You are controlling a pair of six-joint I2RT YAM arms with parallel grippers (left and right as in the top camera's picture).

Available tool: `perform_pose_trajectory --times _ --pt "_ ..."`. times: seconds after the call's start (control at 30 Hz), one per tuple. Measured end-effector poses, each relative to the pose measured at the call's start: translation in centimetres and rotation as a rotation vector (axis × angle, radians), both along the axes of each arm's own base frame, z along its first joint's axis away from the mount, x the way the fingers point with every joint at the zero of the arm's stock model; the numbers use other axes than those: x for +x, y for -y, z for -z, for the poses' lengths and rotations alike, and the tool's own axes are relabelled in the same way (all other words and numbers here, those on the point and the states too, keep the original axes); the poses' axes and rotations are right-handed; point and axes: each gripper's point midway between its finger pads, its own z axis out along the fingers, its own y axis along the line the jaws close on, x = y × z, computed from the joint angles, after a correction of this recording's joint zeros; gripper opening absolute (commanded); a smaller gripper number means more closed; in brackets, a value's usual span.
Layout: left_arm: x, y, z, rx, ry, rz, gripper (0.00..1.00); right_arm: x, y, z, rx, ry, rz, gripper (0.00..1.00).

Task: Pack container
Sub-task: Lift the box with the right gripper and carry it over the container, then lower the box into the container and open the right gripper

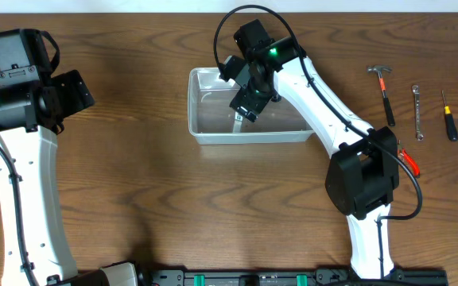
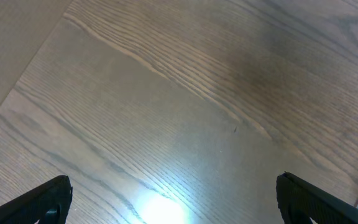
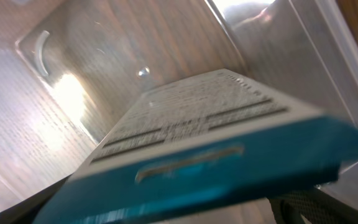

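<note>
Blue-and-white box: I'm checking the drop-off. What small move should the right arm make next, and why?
Probably lift the right gripper straight up: the blue-and-white box is already inside the container, clear walls around it; whether the fingers grip it is unclear.

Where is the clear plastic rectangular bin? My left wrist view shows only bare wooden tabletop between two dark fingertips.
Observer: The clear plastic rectangular bin sits mid-table in the overhead view, well away from the left gripper.
Operator: What is above it?
Observer: The right gripper hangs over the bin's inside.
Operator: Is anything with that gripper?
Observer: The right wrist view shows a blue-and-white printed box, tilted, over the bin's floor; whether it is gripped is unclear.
</note>
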Motion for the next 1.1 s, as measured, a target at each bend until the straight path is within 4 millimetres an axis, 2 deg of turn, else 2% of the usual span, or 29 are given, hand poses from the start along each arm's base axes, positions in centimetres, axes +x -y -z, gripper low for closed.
perform_pose_trajectory --times 0.37,0.77,0.9,1.1 --pt "0.0 0.0 0.0 0.0 0.0 0.0 0.98 -0.4 -2.3 -0.4 0.091 -0.008 -0.041 0.99" --pt "0.0 0.0 0.0 0.0 0.0 0.0 0.98 -3.5 -7.4 -0.7 0.135 -0.015 -0.157 0.99" --pt "0.0 0.0 0.0 0.0 0.0 0.0 0.98 -3.7 -7.6 -0.6 0.126 -0.01 -0.162 0.99" --pt "0.0 0.0 0.0 0.0 0.0 0.0 0.98 -3.1 -6.6 -0.5 0.11 -0.01 -0.125 0.99"
